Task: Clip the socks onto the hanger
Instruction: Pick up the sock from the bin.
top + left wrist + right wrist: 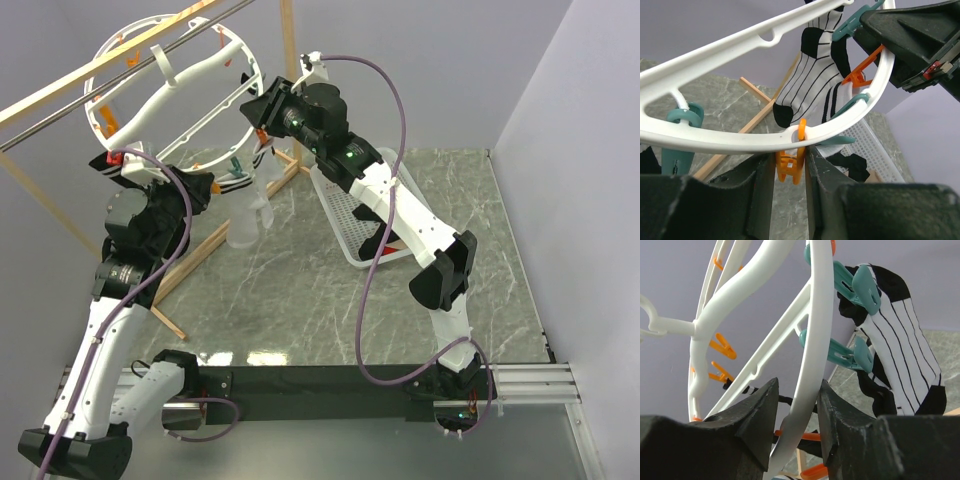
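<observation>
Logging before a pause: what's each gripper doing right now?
Left gripper: closed on an orange clip.
Right gripper: opening around the hanger rim.

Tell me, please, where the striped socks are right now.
In the right wrist view the striped socks hang at right from teal clips on the hanger ring.

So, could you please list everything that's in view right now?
hanger: one, white, hung top left.
clips: several, orange and teal, round the hanger.
striped socks: several, black-and-white, clipped to the hanger.
basket: one, white mesh, on the table.
dark socks: count unclear, black, in the basket.
wooden frame: one, light wood, standing on the table.
table: one, grey marbled, underneath.
left fingers: two, black, either side of an orange clip.
right fingers: two, black, either side of the hanger's ring.
</observation>
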